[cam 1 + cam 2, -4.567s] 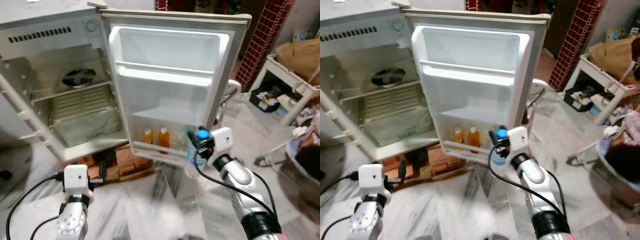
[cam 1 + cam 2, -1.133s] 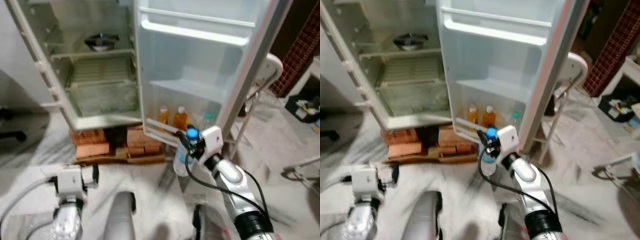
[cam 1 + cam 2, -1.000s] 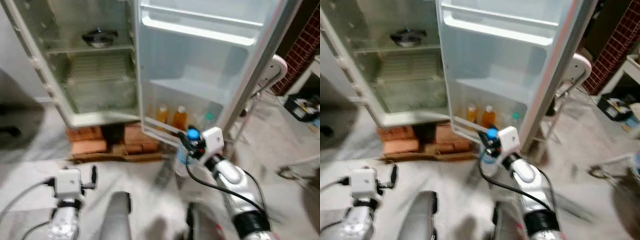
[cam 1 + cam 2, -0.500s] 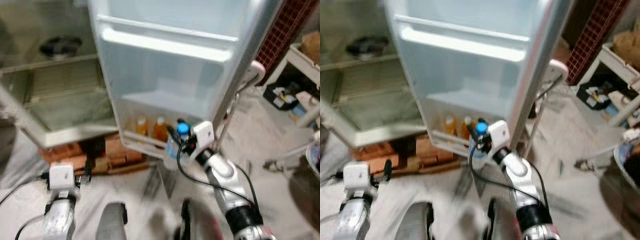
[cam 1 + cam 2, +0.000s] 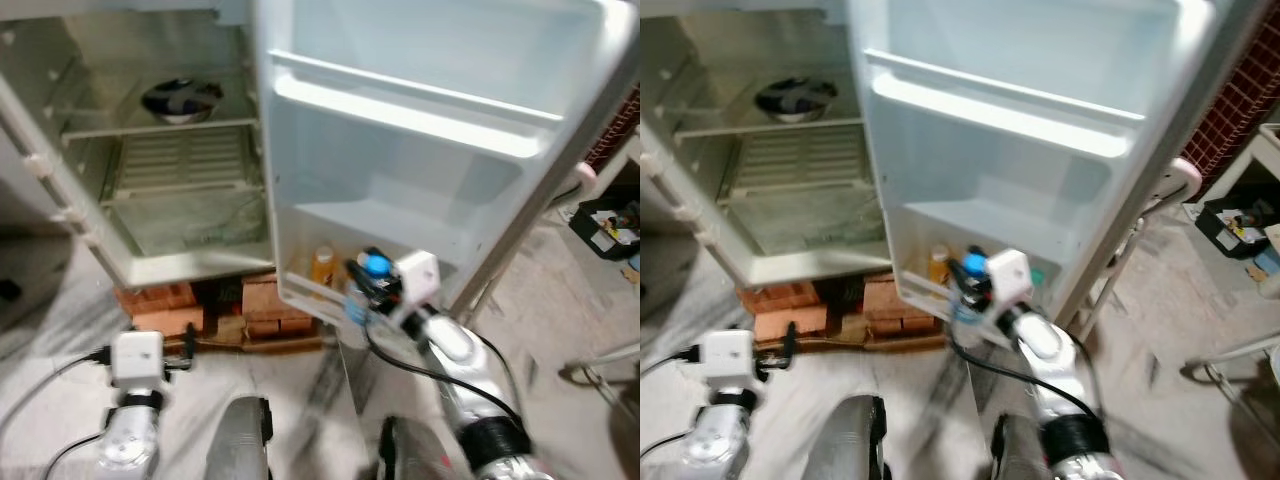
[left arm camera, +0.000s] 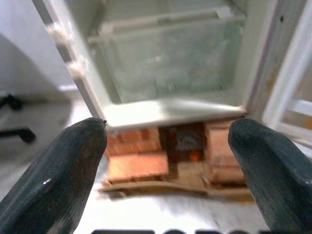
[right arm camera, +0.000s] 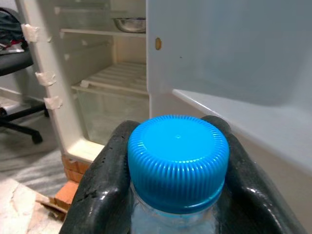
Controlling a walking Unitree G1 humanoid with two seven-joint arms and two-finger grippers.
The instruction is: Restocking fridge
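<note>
The fridge (image 5: 150, 170) stands open, its door (image 5: 420, 150) swung toward me. My right gripper (image 5: 368, 278) is shut on the neck of a clear water bottle with a blue cap (image 7: 178, 161), its fingers (image 7: 105, 190) on either side. It holds the bottle upright at the front rail of the door's bottom shelf (image 5: 300, 295). An orange drink bottle (image 5: 322, 265) stands on that shelf, and a green-capped bottle (image 5: 1038, 277) shows beside my wrist. My left gripper (image 5: 180, 342) hangs low, open and empty, its fingers (image 6: 63, 170) pointing at the fridge base.
A metal bowl (image 5: 178, 98) sits on the upper rack inside the fridge. Red bricks (image 5: 165, 305) prop up the cabinet. A white chair (image 5: 1170, 185) stands behind the door, with a black crate (image 5: 610, 215) on the floor to the right.
The whole picture has shifted and blurred as I move. The bottle stays in my right gripper and now sits closer to the door's bottom shelf.
</note>
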